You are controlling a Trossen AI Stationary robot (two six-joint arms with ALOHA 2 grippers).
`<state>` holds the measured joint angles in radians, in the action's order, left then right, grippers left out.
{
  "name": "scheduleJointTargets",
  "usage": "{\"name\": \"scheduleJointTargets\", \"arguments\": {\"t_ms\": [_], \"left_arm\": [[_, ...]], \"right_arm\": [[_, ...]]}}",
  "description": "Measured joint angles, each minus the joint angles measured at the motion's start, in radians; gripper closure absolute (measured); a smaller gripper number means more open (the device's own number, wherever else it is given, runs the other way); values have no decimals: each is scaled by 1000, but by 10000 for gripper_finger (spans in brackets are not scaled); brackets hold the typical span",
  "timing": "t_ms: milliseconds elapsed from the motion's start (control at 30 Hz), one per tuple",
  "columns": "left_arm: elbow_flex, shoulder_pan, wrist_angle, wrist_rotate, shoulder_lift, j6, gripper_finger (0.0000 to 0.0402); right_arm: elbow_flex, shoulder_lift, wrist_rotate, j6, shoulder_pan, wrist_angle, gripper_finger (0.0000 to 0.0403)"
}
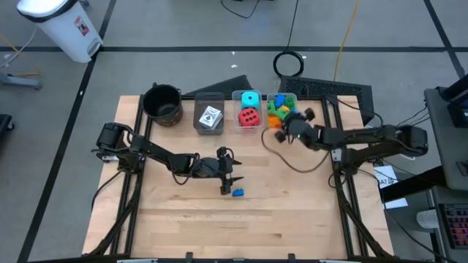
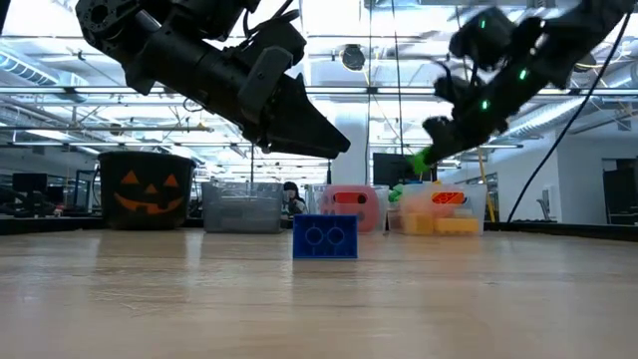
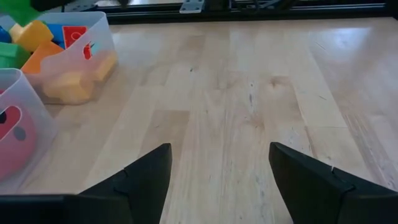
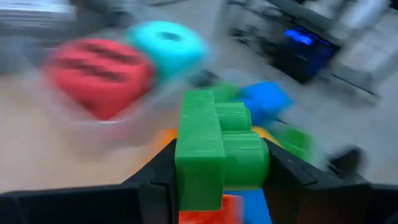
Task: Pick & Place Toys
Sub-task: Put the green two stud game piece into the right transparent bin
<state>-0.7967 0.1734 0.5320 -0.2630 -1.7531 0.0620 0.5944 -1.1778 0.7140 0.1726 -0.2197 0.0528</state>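
Observation:
A blue brick point(image 1: 238, 192) point(image 2: 325, 237) stands on the table near its middle. My left gripper point(image 1: 232, 175) point(image 3: 217, 149) hangs open just above and left of it, with only bare wood between its fingers. My right gripper point(image 1: 283, 130) point(image 4: 221, 158) is shut on a green brick point(image 4: 214, 143) point(image 2: 423, 158) above the clear bin of mixed bricks point(image 1: 281, 107). A red cube point(image 1: 249, 117) and a cyan cube point(image 1: 250, 98) lie in the middle clear bin. White cards point(image 1: 210, 117) lie in the grey bin. My right gripper pinches the green brick by two opposite sides point(image 4: 185, 168) between its two fingers. The brick's studded end sticks out past the fingertips. It is lifted clear of the table, with the bin's blue, orange and yellow bricks behind and below it.
A black round pot point(image 1: 162, 103) stands at the far left of the row of bins along the table's far edge. A loose cable point(image 1: 292, 162) loops on the table under my right arm. Bare wood stretches toward the near edge point(image 1: 234, 234).

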Motion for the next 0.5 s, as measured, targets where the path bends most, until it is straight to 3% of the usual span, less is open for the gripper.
{"name": "scheduleJointTargets", "arguments": {"t_ms": [167, 400, 500], "left_arm": [[0, 0, 0, 0, 0, 0, 124], [0, -3, 1, 0, 0, -1, 123], [0, -3, 1, 0, 0, 0, 123]], "right_arm": [[-84, 0, 67, -51, -208, 196, 270], [-123, -47, -267, -16, -431, 334, 269], [-134, -102, -294, -6, -457, 372, 264]]}}
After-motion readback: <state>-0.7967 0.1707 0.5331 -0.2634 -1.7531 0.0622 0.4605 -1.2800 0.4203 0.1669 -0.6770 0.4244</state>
